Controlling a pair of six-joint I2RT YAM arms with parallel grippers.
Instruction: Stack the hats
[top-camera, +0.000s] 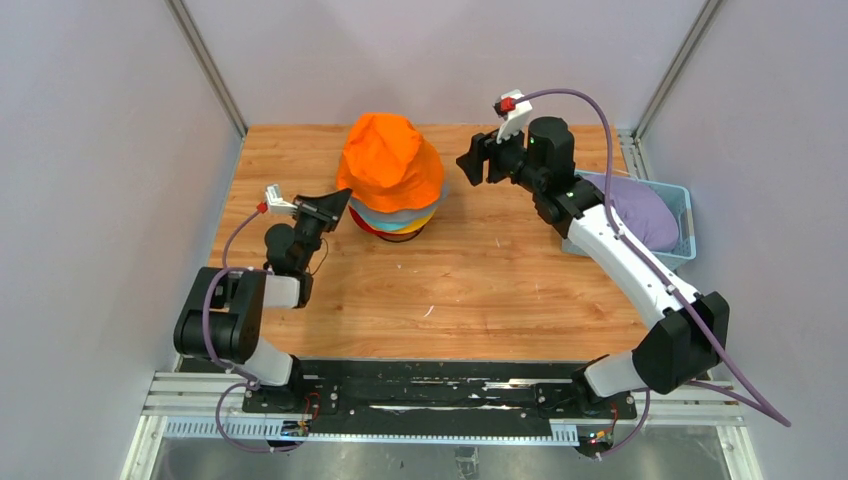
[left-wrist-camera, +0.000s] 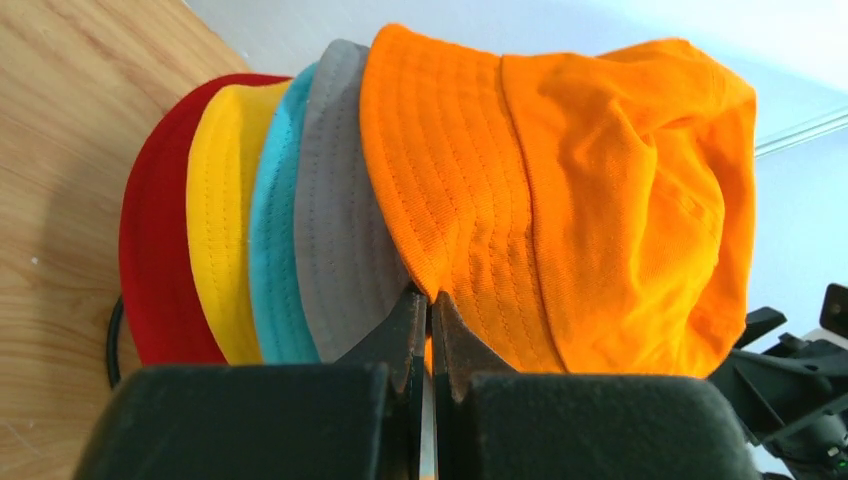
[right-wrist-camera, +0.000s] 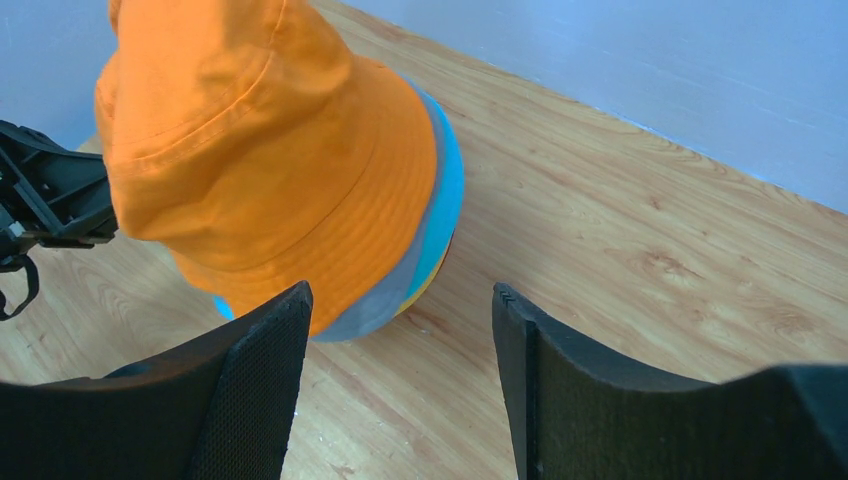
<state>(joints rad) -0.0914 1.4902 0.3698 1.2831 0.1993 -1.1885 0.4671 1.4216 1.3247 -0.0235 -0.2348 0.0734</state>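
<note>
The orange hat (top-camera: 392, 160) (left-wrist-camera: 560, 190) (right-wrist-camera: 260, 150) tops a stack at the table's far middle. Under it lie the grey hat (left-wrist-camera: 335, 220), teal hat (left-wrist-camera: 280, 230), yellow hat (left-wrist-camera: 220, 220) and red hat (left-wrist-camera: 150, 260). My left gripper (top-camera: 340, 200) (left-wrist-camera: 432, 298) is at the stack's left side, shut on the edge of the orange brim. To the right of the stack my right gripper (top-camera: 468, 163) (right-wrist-camera: 400, 295) hovers open, holding nothing, its fingers aimed at the hats. A lavender hat (top-camera: 645, 212) lies in the basket.
The light blue basket (top-camera: 683, 195) sits at the table's right edge, partly behind the right arm. A black wire stand (left-wrist-camera: 112, 340) (top-camera: 400, 236) shows under the stack. Grey walls close in the wooden table (top-camera: 480, 290) on three sides.
</note>
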